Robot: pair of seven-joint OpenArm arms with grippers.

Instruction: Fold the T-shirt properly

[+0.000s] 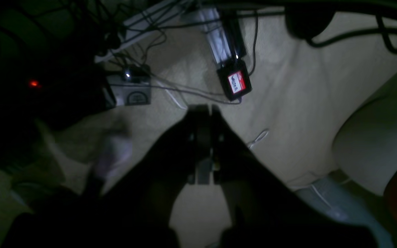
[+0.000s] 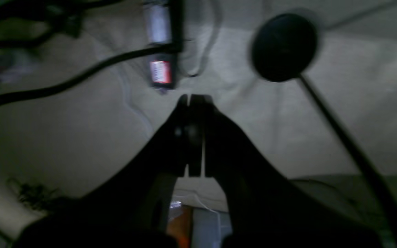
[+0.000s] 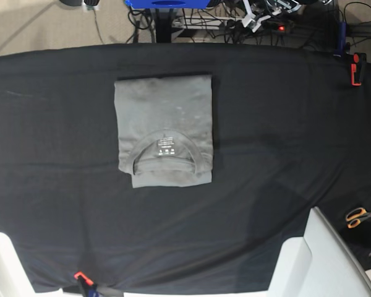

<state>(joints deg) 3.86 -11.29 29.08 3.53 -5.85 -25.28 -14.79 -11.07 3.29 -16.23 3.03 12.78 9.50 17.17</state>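
Observation:
The grey T-shirt (image 3: 164, 124) lies folded into a compact rectangle on the black table cloth (image 3: 284, 154), left of centre in the base view. Its round collar and white label (image 3: 166, 147) face up near the front edge of the fold. Neither gripper shows in the base view, and the shirt shows in neither wrist view. My left gripper (image 1: 203, 108) is shut with nothing between its fingers, over beige floor and cables. My right gripper (image 2: 193, 98) is also shut and holds nothing, over the same kind of floor.
White arm parts sit at the front right (image 3: 321, 260) and front left (image 3: 6, 266). Orange-handled scissors (image 3: 358, 216) lie at the right edge. A red clamp (image 3: 356, 68) holds the cloth at the back right. A round black base (image 2: 284, 46) and cables lie on the floor.

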